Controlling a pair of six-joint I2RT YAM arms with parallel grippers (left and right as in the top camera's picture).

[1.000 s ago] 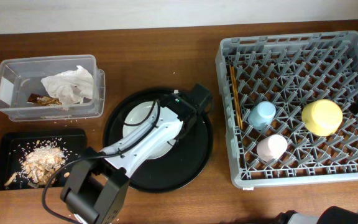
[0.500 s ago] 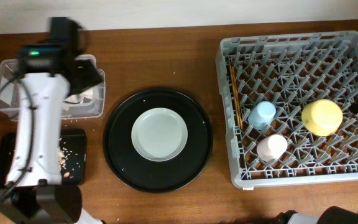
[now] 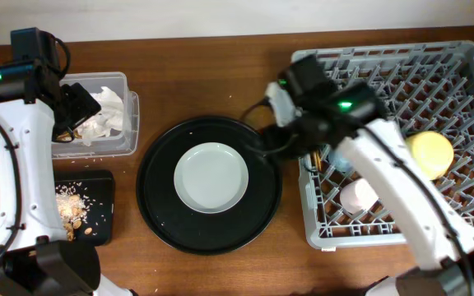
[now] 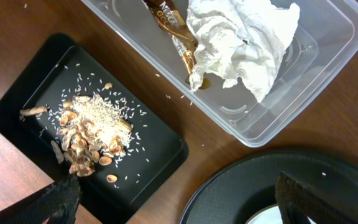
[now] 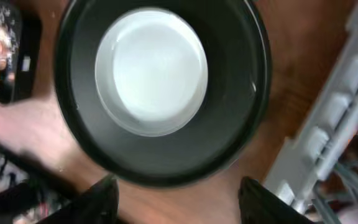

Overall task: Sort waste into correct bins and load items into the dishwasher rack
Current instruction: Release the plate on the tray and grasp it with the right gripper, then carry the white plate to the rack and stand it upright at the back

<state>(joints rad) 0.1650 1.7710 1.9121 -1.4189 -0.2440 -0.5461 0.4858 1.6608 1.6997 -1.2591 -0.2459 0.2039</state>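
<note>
While overhead shows the yellow bowl (image 3: 434, 154) racked, neither wrist view does.

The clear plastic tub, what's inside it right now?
The clear tub holds a crumpled white napkin with a brown wrapper beside it. Its left end is covered by the left arm overhead and cropped in the wrist view.

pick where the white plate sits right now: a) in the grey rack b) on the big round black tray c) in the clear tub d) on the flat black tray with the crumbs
B: the plate lies in the middle of the round black tray, outside the rack to its right.
</note>
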